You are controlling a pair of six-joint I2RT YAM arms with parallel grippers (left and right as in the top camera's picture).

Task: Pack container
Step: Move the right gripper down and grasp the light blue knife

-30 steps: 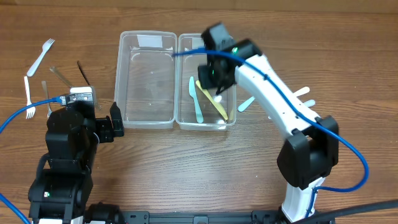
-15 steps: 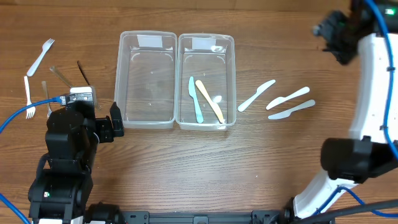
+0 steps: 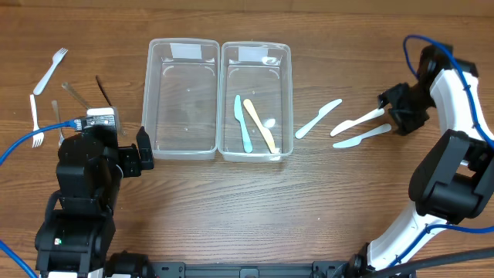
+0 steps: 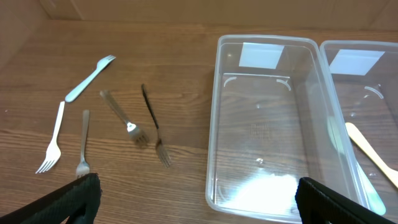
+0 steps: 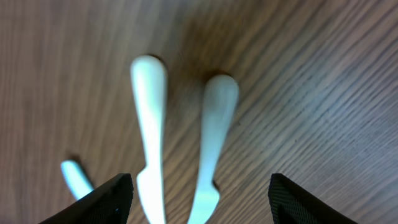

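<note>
Two clear containers stand side by side mid-table, the left one [image 3: 147,100] empty and the right one [image 3: 291,100] holding a teal knife [image 3: 241,123] and a yellow knife [image 3: 261,126]. Three pale plastic knives lie right of them: a light blue one [image 3: 319,118], a white one [image 3: 357,120] and another pale one [image 3: 361,136]. My right gripper [image 3: 396,110] hangs open just above the handle ends of the two rightmost knives [image 5: 149,124] [image 5: 214,137], holding nothing. My left gripper [image 4: 199,205] is open and empty beside the left container [image 4: 217,124].
Several forks lie at the far left: white plastic ones [image 3: 50,69] [image 3: 35,120] and metal ones [image 3: 73,96] [image 4: 121,118] [image 4: 154,127]. The right arm arches over the table's right edge.
My right gripper left the right container, swung away to the far right, then came down at the loose knives' handles with its jaws wider. The left arm has not moved.
</note>
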